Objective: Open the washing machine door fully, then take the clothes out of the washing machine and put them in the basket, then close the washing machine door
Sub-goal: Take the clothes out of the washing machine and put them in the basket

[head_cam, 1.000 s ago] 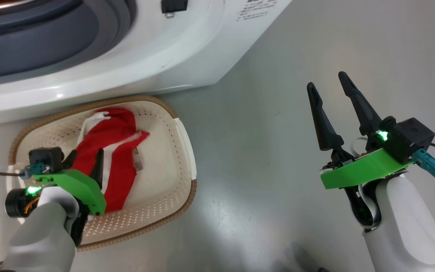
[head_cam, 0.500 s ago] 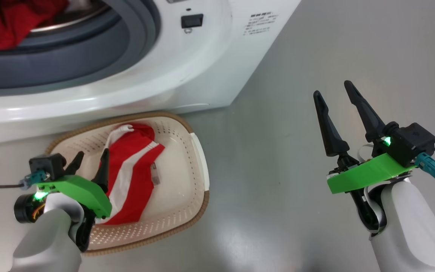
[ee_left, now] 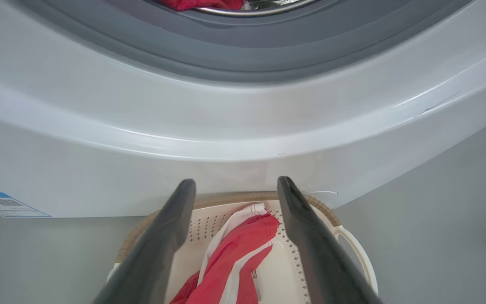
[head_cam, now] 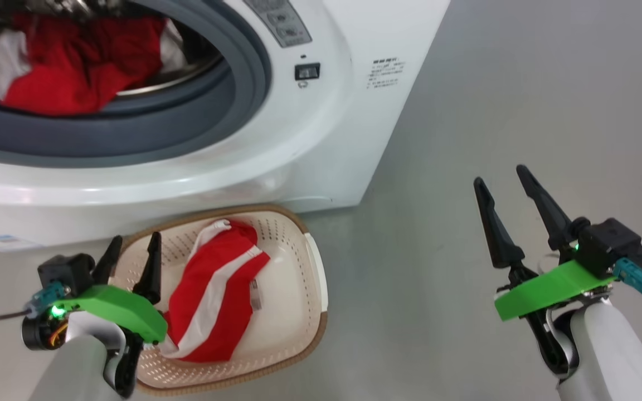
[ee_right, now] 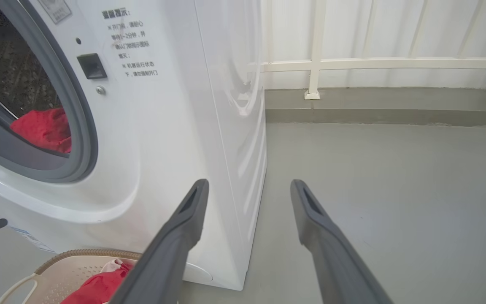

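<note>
Risen off the red striped garment (head_cam: 215, 295) in the cream perforated plastic basket (head_cam: 293, 301), the left claw (head_cam: 135, 244) gapes empty, like the right claw (head_cam: 499, 177); the second red garment (head_cam: 76, 72) needs only a short reach into the white washing machine (head_cam: 326, 139).

Robot arms, grey/green/black.
L gripper (head_cam: 135, 238) & R gripper (head_cam: 499, 174): long dark fingers (head_cam: 497, 234), green brackets (head_cam: 549, 289), black cam boxes (head_cam: 611, 245) w/ teal plugs (head_cam: 630, 273), green LEDs (head_cam: 54, 312), pale grey forearms (head_cam: 611, 356).

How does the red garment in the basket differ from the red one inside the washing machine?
The garment in the basket lies stretched long, white stripes plain; the garment in the washing machine is bunched up. The first lies in the basket; the second sits in the washing machine, behind its grey ring. Both are red and white.
</note>
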Robot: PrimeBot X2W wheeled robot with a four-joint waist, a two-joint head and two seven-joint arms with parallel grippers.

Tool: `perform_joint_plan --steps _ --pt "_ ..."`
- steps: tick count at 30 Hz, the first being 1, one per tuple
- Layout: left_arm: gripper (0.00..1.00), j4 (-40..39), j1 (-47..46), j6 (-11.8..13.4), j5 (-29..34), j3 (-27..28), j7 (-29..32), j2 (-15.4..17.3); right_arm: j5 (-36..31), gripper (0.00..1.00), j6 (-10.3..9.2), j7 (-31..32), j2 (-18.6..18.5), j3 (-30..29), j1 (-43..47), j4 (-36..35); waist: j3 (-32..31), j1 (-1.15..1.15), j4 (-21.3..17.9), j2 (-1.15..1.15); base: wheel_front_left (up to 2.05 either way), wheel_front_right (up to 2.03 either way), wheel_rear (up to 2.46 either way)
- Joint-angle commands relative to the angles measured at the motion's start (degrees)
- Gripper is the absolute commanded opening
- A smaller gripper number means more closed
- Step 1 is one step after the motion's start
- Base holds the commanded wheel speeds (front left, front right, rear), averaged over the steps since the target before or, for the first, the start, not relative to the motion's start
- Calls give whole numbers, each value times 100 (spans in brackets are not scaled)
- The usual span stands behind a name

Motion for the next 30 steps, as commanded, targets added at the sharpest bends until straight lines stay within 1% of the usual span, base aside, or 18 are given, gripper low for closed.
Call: perform_joint_plan --steps 1,7,12,13,30 --pt "100 -219 169 -16 125 286 -48 144 45 100 9 -68 -28 113 166 -97 -318 0 120 0 0 0 0" --pt "100 -839 585 -16 559 683 -48 41 84 100 9 -68 -77 89 364 -77 -677 0 163 0 0 0 0" --pt "100 -1347 897 -16 826 883 -48 -6 107 100 9 -68 -111 65 534 -68 -927 0 193 0 0 0 0" --pt "100 -1347 897 -16 826 883 -48 -6 107 100 9 -68 -111 65 534 -68 -927 0 193 0 0 0 0" --pt "100 -2867 2044 -17 1306 1433 -48 -112 164 100 9 -68 -186 8 1097 -126 -1571 0 231 0 0 0 0"
